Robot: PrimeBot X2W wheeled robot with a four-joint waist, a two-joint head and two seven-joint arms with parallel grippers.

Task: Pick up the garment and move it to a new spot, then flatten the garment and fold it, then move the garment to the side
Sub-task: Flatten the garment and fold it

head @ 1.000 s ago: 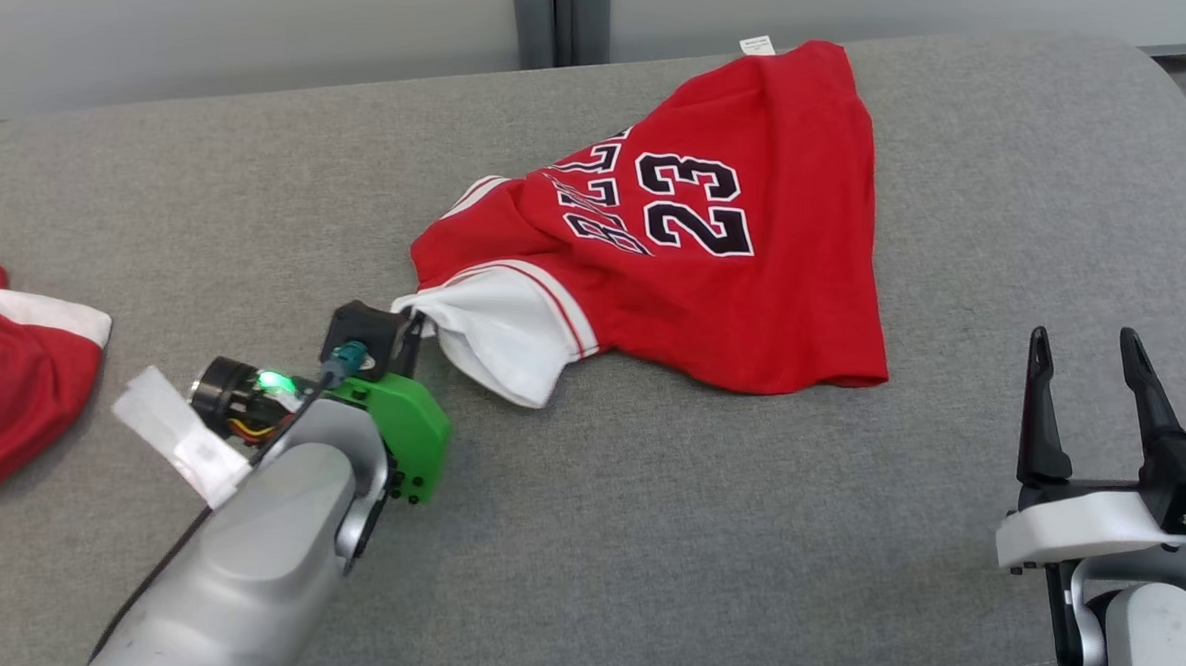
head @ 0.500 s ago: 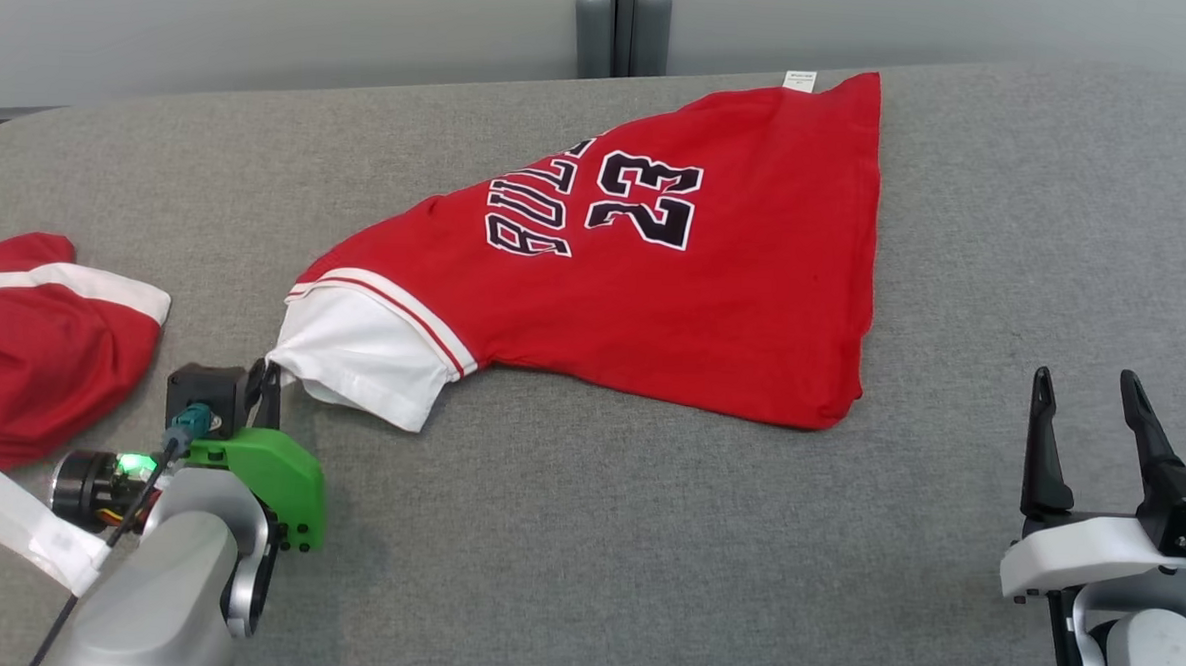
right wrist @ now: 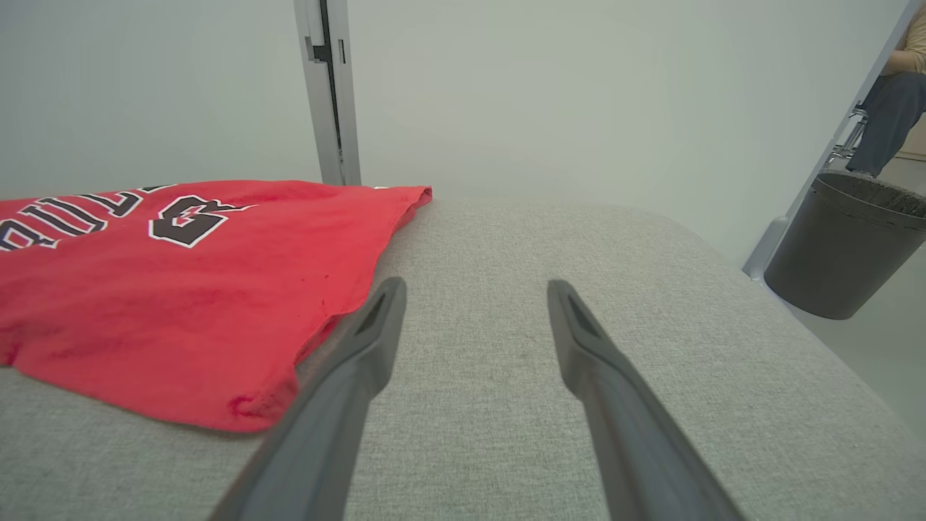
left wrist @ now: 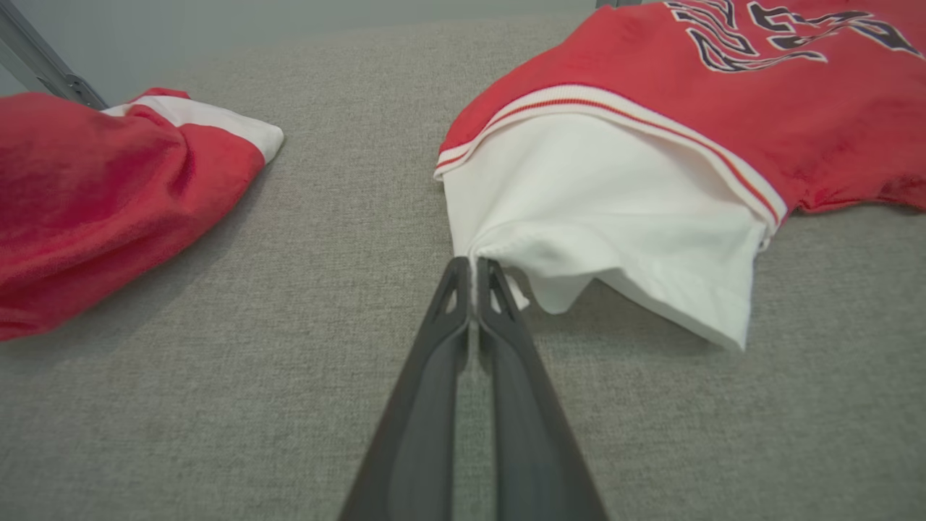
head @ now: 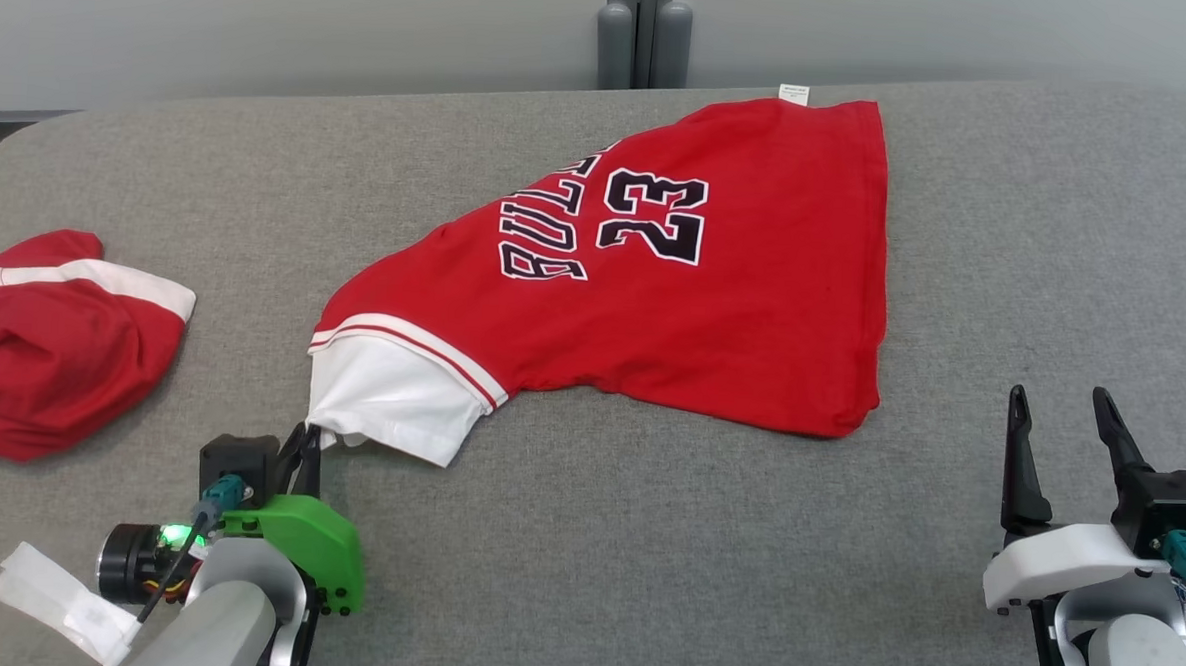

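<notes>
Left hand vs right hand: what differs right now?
The left hand is shut; the right hand is open. The left hand pinches the white sleeve of the jersey; the right hand holds nothing and sits beside the jersey's near corner. Shared: both are low over the grey cushion.

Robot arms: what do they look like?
Both are silvery-grey tubes, each ending in a pincer of two long dark fingers. The left pincer has a green mount, black cable, teal plug, green light and white tape; the right pincer has a white mount.
</notes>
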